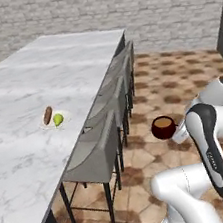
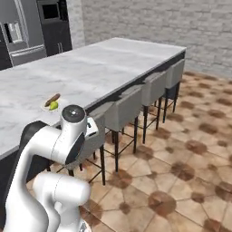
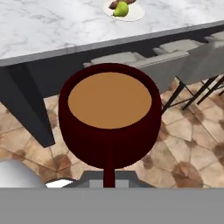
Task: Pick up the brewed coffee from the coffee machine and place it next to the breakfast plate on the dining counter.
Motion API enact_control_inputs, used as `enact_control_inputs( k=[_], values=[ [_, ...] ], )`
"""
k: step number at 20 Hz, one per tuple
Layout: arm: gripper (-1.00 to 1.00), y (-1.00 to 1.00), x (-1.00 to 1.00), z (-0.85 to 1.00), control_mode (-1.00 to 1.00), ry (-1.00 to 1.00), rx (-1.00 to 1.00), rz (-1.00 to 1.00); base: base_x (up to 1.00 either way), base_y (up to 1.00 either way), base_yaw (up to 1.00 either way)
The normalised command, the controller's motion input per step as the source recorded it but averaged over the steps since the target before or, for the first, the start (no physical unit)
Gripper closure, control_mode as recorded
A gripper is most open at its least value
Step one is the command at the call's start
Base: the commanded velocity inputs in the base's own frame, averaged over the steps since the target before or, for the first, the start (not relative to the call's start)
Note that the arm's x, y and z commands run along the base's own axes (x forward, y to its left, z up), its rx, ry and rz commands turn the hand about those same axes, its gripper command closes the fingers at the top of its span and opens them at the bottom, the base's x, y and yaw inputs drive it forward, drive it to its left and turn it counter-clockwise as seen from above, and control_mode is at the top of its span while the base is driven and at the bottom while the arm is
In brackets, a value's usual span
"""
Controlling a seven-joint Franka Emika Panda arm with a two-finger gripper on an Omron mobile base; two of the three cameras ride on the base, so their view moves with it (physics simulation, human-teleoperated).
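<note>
While the small round dark red mug of brown coffee (image 1: 163,127) is carried in the air beside the white arm, it is seen above the brown tiled floor (image 1: 179,78), off the counter and just out from the row of grey stools (image 1: 101,148). From the hand view the mug (image 3: 110,120) is shown close up, upright, brown liquid near the rim, its handle pointing down toward the camera. The gripper itself is seen in front of the mug, clenched on the handle. The large white marble-topped dining counter with grey veining (image 1: 27,106) is seen to the left of the mug, its dark base under the edge. On it, near the stool-side edge, the small round white plate (image 1: 54,120) is set, with a brown sausage stick and a green pear-like fruit on it. The plate (image 3: 124,10) is also seen beyond the mug, well apart from it. A grey brick wall (image 1: 133,4) is shown at the back.
</note>
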Motion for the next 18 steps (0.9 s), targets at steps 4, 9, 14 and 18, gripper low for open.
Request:
enact_control_inputs(
  k=[4, 9, 14, 18],
  values=[
    [1.0, 0.0, 0.0, 0.0, 1.0, 0.0, 0.0, 0.0, 0.89, -0.68, 0.64],
    [1.0, 0.0, 0.0, 0.0, 1.0, 0.0, 0.0, 0.0, 0.81, -0.74, 0.64],
    [1.0, 0.0, 0.0, 0.0, 1.0, 0.0, 0.0, 0.0, 0.74, -0.83, 0.62],
    [1.0, 0.0, 0.0, 0.0, 1.0, 0.0, 0.0, 0.0, 0.77, -0.83, 0.61]
  ],
)
